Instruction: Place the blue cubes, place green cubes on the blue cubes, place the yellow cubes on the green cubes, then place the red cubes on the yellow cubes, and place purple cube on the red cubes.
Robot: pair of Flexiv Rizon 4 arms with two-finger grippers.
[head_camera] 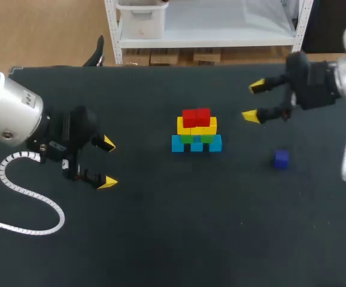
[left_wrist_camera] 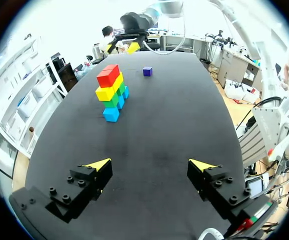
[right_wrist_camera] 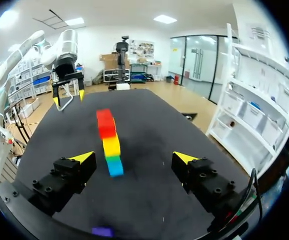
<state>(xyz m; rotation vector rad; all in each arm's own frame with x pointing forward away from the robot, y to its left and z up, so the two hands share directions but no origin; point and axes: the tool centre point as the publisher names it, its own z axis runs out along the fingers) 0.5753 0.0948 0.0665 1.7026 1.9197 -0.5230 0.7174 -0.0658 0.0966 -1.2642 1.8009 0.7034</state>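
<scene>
A stack of cubes stands mid-table: blue cubes (head_camera: 196,143) at the bottom, green cubes (head_camera: 196,138) on them, yellow cubes (head_camera: 197,127) above, red cubes (head_camera: 196,116) on top. The same stack appears ahead of each gripper, with the red cubes (left_wrist_camera: 108,75) (right_wrist_camera: 104,124) uppermost. A purple cube (head_camera: 281,158) (left_wrist_camera: 147,71) lies alone on the table right of the stack, and under my right gripper as purple cube (right_wrist_camera: 102,231). My right gripper (head_camera: 254,101) (right_wrist_camera: 132,158) is open and empty, right of the stack. My left gripper (head_camera: 106,162) (left_wrist_camera: 151,165) is open and empty, far left.
The dark table (head_camera: 173,227) reaches to the back edge, where a white shelf unit (head_camera: 209,30) stands beyond it. A white cable (head_camera: 29,203) from my left arm lies on the front left of the table.
</scene>
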